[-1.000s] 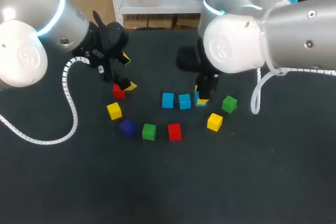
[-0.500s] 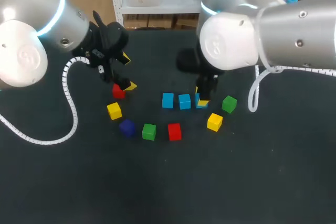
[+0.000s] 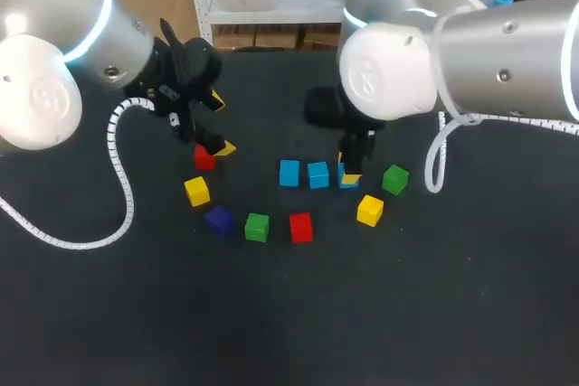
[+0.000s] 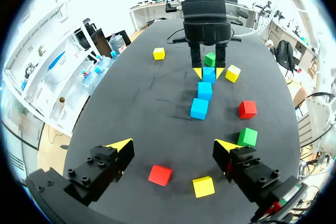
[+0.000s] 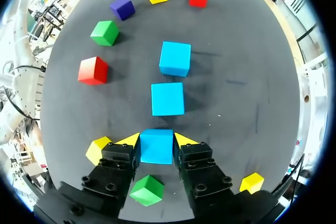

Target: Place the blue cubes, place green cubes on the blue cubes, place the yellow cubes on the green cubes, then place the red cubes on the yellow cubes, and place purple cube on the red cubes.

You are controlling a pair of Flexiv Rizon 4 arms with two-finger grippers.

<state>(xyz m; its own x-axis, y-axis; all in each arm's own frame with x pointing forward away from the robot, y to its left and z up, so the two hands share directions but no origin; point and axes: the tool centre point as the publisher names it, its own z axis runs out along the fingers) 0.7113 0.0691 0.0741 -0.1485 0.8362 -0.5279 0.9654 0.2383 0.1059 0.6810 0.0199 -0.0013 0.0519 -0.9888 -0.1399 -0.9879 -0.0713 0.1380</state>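
Three blue cubes lie in a row on the black table. My right gripper is shut on the end blue cube, which rests on the table beside the middle blue cube and the far blue cube. In the head view the right gripper stands over that held blue cube. My left gripper hangs open above the table, holding nothing, with a red cube and a yellow cube under it. In the head view the left gripper is above the red cube.
Loose cubes ring the row: green, yellow, red, green, purple, yellow. Another yellow cube lies behind the right gripper.
The right arm's upper body has shifted slightly left. The right gripper has moved slightly down and sideways with its blue cube; the left gripper and all other cubes stay where they were.
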